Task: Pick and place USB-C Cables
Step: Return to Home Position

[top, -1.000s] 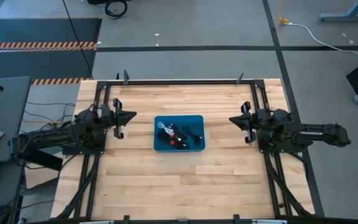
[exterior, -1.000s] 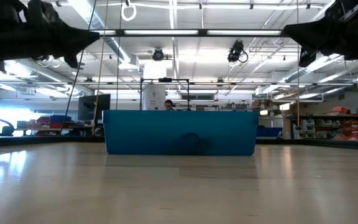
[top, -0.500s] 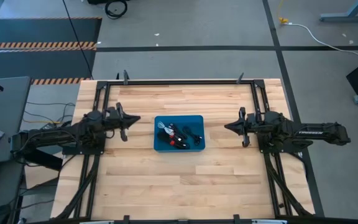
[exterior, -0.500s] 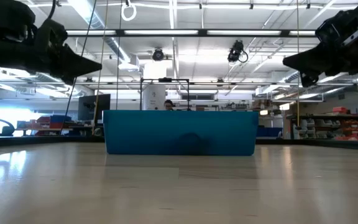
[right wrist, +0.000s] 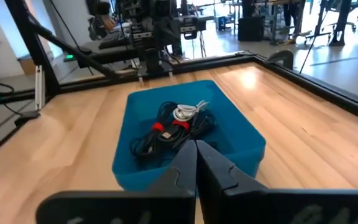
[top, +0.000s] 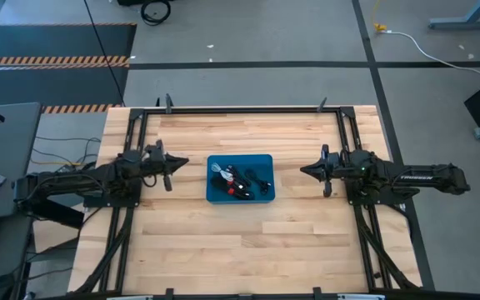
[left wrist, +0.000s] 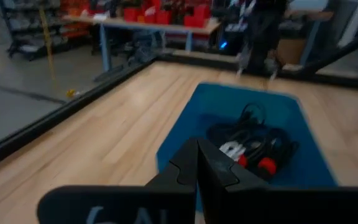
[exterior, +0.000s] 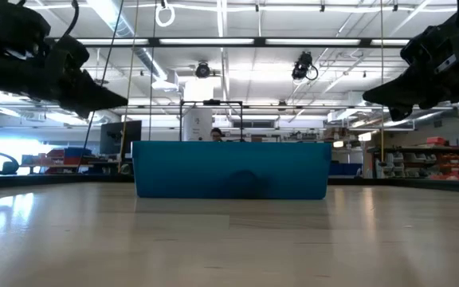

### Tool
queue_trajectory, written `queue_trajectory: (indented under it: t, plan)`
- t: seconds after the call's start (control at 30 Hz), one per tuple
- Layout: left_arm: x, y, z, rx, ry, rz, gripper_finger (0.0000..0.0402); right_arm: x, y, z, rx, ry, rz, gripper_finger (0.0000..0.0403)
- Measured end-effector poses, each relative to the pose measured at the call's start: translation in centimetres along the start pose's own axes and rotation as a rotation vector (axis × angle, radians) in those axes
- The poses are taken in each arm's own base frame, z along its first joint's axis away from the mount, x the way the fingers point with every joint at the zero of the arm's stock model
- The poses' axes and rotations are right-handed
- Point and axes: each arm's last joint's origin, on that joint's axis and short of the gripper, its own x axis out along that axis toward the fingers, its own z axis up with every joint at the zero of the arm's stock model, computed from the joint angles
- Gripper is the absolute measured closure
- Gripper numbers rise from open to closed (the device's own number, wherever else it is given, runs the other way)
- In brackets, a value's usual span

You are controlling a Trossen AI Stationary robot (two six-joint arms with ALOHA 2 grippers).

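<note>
Lowering: both arms sink beside blue bin (top: pixel 209 179) | left gripper (top: pixel 173 166), right gripper (top: pixel 304 169) now pinched narrow, empty | USB-C cables (top: pixel 238 180) lie in bin | task looks finished

In the low view the blue bin (exterior: pixel 231 169) hides the USB-C cables (right wrist: pixel 174 127).

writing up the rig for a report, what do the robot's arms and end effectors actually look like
Both arms are black and jointed. The left arm carries loose black wiring; the right arm bears white lettering on its forearm. The left end effector and right end effector each have two flat black fingers tapering to a point, mounted on a black bar with pale lettering.
</note>
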Motion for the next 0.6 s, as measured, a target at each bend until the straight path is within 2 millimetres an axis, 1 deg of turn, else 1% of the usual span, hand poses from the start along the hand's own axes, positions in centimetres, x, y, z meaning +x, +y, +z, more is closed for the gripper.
queue_trajectory:
  t: [0.1, 0.3, 0.4, 0.5, 0.6]
  plan:
    - [0.0, 0.0, -0.4, 0.006, 0.042, 0.015, 0.0397, 0.0, 0.0, 0.0, -0.023, 0.005, 0.001, 0.0395]
    - [0.0, 0.0, -0.4, 0.007, 0.041, 0.012, 0.0390, 0.0, 0.0, 0.0, -0.019, 0.005, 0.001, 0.0389]
    - [0.0, -0.1, 0.2, 0.002, -0.025, 0.008, 0.0387, 0.0, 0.0, 0.2, -0.022, -0.024, 0.004, 0.0390]
    - [-0.1, -0.3, 0.9, -0.001, -0.097, -0.011, 0.0391, 0.0, 0.1, 0.8, -0.028, -0.079, 0.010, 0.0392]
    - [-0.1, -0.5, 0.9, -0.013, -0.099, -0.006, 0.0397, 0.0, 0.1, 0.9, -0.017, -0.087, 0.012, 0.0391]
